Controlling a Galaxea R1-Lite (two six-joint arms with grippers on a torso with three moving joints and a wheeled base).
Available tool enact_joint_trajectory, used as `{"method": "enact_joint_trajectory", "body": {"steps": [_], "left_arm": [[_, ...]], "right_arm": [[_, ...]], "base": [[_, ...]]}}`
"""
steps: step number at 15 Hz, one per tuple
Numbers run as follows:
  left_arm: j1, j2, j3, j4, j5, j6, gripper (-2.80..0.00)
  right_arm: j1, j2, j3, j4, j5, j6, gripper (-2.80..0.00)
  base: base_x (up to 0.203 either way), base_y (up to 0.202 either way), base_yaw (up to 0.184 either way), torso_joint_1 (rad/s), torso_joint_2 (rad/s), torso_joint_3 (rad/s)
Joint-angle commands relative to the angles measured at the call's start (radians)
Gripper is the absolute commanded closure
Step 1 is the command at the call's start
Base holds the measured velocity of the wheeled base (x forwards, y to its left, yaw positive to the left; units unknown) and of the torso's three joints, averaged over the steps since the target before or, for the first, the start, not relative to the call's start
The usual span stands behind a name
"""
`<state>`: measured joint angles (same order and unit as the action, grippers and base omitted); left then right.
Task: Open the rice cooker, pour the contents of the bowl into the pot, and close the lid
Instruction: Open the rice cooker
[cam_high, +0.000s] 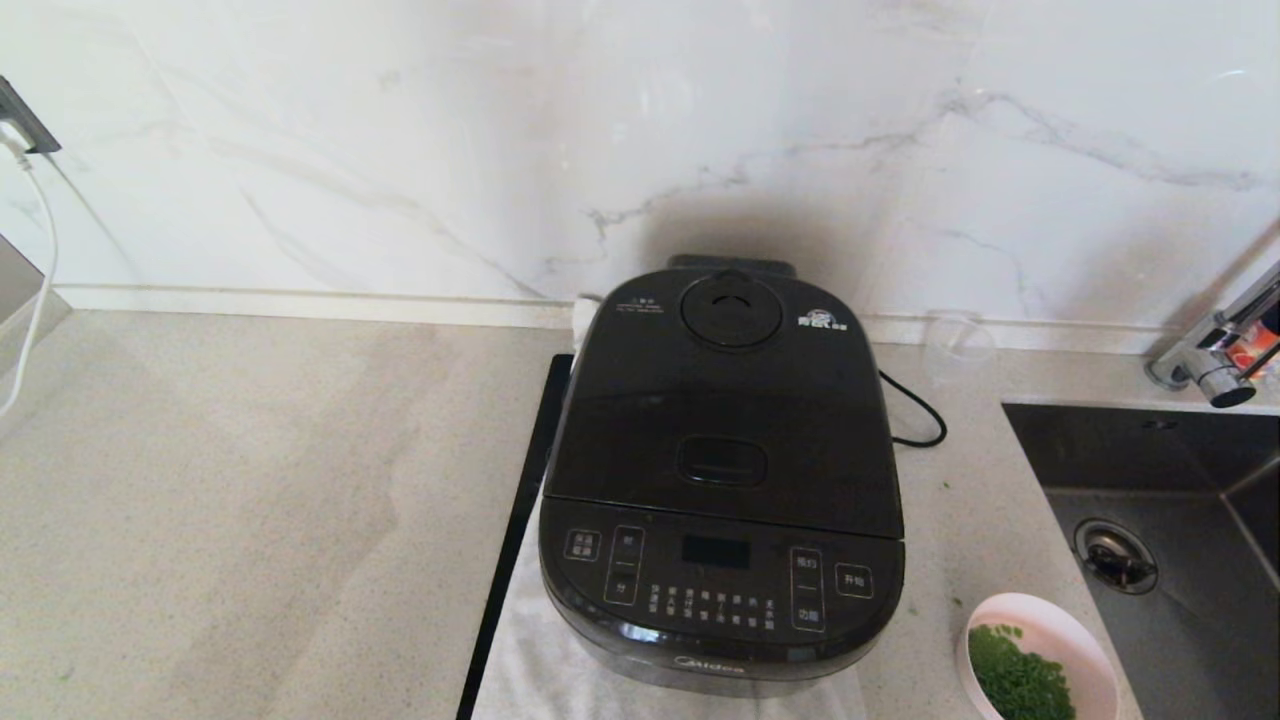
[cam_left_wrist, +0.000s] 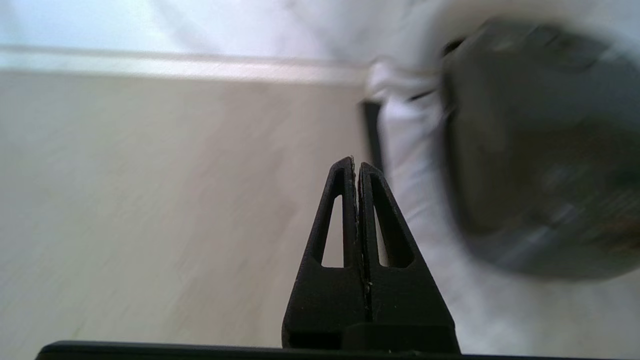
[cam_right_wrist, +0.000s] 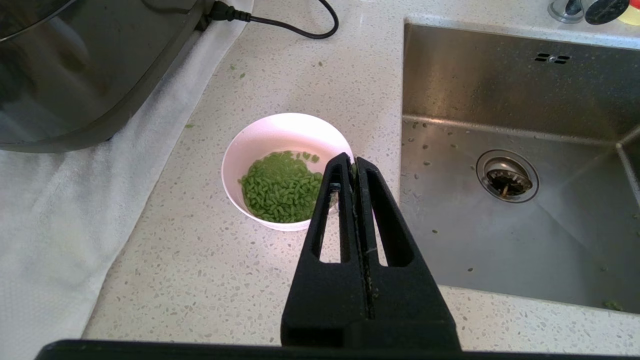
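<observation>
Speckled stone counter under a marble wall: I see the rice cooker (cam_high: 722, 480) on a white towel (cam_high: 530, 650) with its lid (cam_high: 725, 400) down, so opening, pouring and closing all remain. Beside the sink (cam_high: 1150, 500), the bowl (cam_right_wrist: 286, 170) holds green bits (cam_right_wrist: 281, 187). My left gripper (cam_left_wrist: 356, 165) and right gripper (cam_right_wrist: 348, 162) both have jaws pressed together, holding nothing.

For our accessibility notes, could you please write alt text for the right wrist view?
The shut right gripper hangs above a pink bowl of green bits on a speckled counter. A black rice cooker on a white towel sits to one side, a steel sink to the other.
</observation>
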<state>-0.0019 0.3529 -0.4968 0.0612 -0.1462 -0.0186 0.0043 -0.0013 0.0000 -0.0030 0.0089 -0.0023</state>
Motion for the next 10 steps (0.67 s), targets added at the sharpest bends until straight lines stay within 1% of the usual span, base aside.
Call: {"method": "enact_joint_trajectory", "body": {"steps": [1,3,5,6,8,10], "left_arm": [[-0.002,0.353,-0.216,-0.003,-0.078,-0.034,0.00],[-0.029,0.563,-0.401,0.004,-0.166,-0.085,0.00],[-0.125,0.765,-0.587,0.035,-0.223,-0.162,0.00],[-0.182,0.850,-0.663,0.049,-0.240,-0.198,0.00],[-0.355,0.997,-0.821,0.077,-0.263,-0.270,0.00],[-0.486,1.102,-0.964,0.142,-0.273,-0.327,0.00]], "right_arm": [[0.000,0.000,0.000,0.000,0.000,-0.001,0.00],[0.000,0.000,0.000,0.000,0.000,-0.001,0.00],[0.000,0.000,0.000,0.000,0.000,-0.001,0.00],[0.000,0.000,0.000,0.000,0.000,-0.001,0.00],[0.000,0.000,0.000,0.000,0.000,-0.001,0.00],[0.000,0.000,0.000,0.000,0.000,-0.001,0.00]], "base": [[0.000,0.000,0.000,0.000,0.00,0.000],[0.000,0.000,0.000,0.000,0.00,0.000],[0.000,0.000,0.000,0.000,0.00,0.000],[0.000,0.000,0.000,0.000,0.00,0.000],[0.000,0.000,0.000,0.000,0.00,0.000],[0.000,0.000,0.000,0.000,0.00,0.000]]}}
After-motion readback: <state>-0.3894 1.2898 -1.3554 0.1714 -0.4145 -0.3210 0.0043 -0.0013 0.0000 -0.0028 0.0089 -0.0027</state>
